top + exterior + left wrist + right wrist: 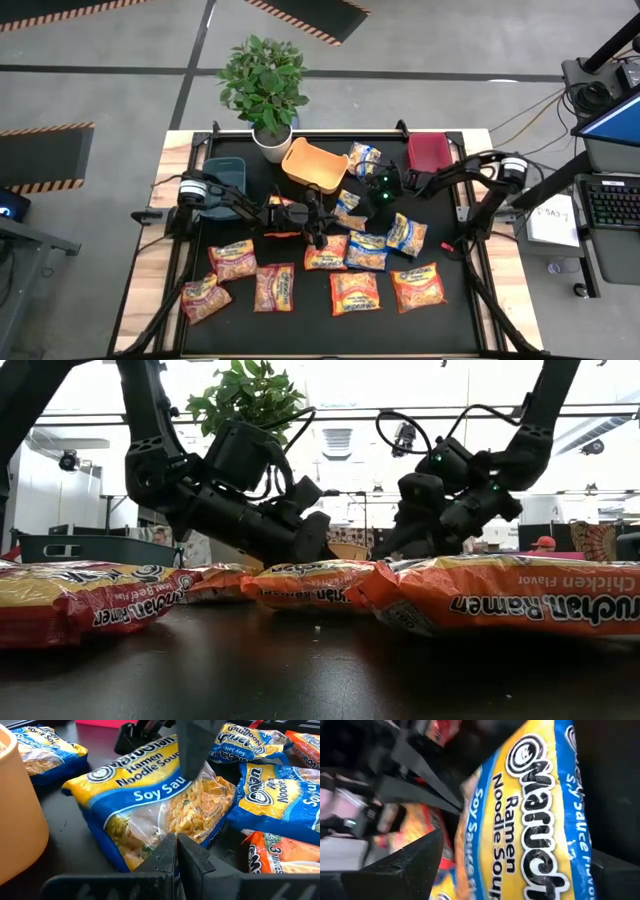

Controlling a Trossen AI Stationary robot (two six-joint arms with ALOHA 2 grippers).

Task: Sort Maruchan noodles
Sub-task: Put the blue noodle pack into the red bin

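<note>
Noodle packets lie scattered over the dark worktop (455,330), most of them in front of the orange bin (312,163). Just in front of that bin, the right end effector (368,203) straddles a blue-and-yellow soy sauce packet (349,208), fingers spread wide either side. Beside it the left end effector (318,232) is pinched shut on that packet's edge, holding it.
</note>
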